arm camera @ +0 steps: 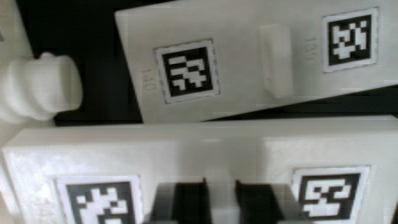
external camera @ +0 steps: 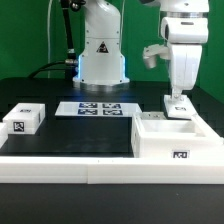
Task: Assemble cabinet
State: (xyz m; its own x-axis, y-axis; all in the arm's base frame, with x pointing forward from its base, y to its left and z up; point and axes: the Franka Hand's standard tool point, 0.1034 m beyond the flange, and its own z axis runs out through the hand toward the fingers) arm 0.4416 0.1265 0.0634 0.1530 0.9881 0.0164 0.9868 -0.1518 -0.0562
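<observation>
Noting in exterior view: pincer (external camera: 178,97) low at the exterior view's right, on small panel (external camera: 180,106), right behind cabinet box (external camera: 172,140) on table (external camera: 70,135); presumably holding the panel. In wrist view: seeing only tagged white faces (arm camera: 231,60) close below; pincer clamped.

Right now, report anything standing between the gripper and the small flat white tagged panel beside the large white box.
Nothing visible does. The gripper is closed on the small flat white tagged panel, no object between them. The large white plastic box sits beside it, not under the fingers.
</observation>
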